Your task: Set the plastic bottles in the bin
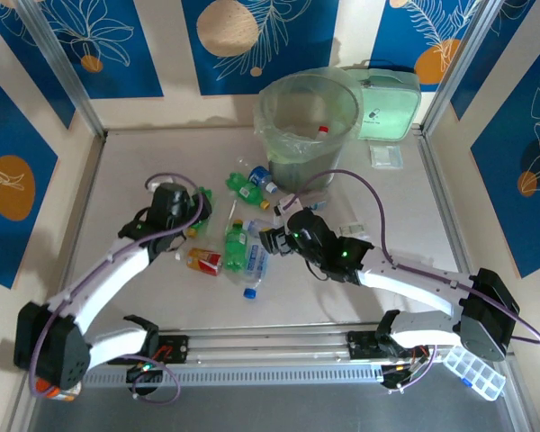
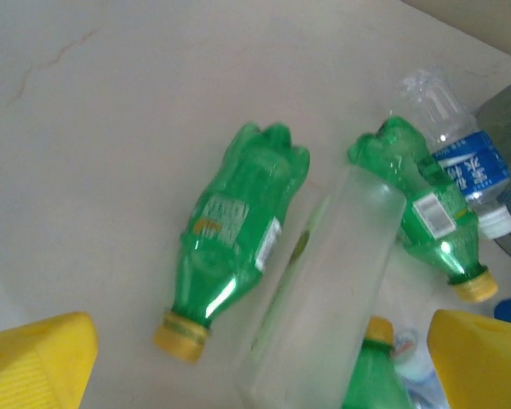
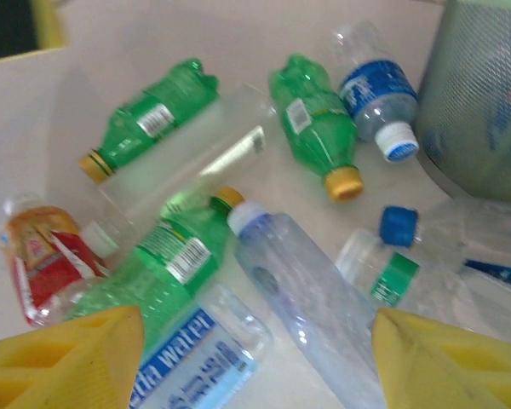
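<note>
Several plastic bottles (image 1: 243, 236) lie scattered in the table's middle, in front of the bin (image 1: 306, 117), which holds a red-capped bottle. My left gripper (image 1: 196, 214) hovers open at the pile's left edge. Under it lie a green bottle (image 2: 238, 221) with a yellow cap and a frosted clear bottle (image 2: 332, 281), neither one touched. My right gripper (image 1: 272, 236) hangs open over the pile's right side. Its yellow fingers (image 3: 64, 358) straddle a clear bluish bottle (image 3: 324, 298) and a blue-labelled water bottle (image 3: 196, 358) without gripping either. The bin's wall (image 3: 485, 94) rises at the far right.
A flat mint-green case (image 1: 387, 108) stands to the right of the bin, with a small white packet (image 1: 386, 155) beside it. A red-labelled bottle (image 1: 204, 261) lies at the pile's near left. A clear organiser box (image 1: 472, 371) sits at the near right corner. Metal frame posts border the table.
</note>
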`<action>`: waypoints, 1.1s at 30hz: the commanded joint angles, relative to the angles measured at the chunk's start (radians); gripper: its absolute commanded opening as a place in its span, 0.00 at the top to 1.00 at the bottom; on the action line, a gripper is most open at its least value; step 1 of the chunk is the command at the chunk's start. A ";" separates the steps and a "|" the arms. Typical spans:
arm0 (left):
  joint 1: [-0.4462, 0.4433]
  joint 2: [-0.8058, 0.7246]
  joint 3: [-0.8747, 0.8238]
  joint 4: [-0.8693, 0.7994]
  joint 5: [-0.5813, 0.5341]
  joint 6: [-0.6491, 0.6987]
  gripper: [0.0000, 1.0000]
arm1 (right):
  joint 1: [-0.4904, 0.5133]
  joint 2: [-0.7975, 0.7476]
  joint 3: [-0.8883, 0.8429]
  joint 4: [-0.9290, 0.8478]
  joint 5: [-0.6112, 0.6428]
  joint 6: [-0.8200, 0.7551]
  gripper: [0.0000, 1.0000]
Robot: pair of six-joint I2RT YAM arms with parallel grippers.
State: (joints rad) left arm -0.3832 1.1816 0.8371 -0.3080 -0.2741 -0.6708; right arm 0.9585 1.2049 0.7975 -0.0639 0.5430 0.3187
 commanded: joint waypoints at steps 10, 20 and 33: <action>0.182 0.443 0.232 0.099 0.332 0.149 0.00 | 0.009 -0.036 -0.029 0.089 -0.037 0.023 0.27; 0.206 0.629 0.276 0.115 0.373 0.175 0.07 | 0.012 -0.027 -0.021 0.084 -0.072 0.034 0.27; 0.233 0.660 0.256 0.181 0.397 0.152 0.25 | 0.013 0.020 0.004 0.069 -0.095 0.032 0.27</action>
State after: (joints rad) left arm -0.1600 1.8362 1.0950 -0.1543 0.0902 -0.5175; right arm 0.9634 1.2129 0.7723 -0.0071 0.4633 0.3420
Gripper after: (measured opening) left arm 0.767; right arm 0.733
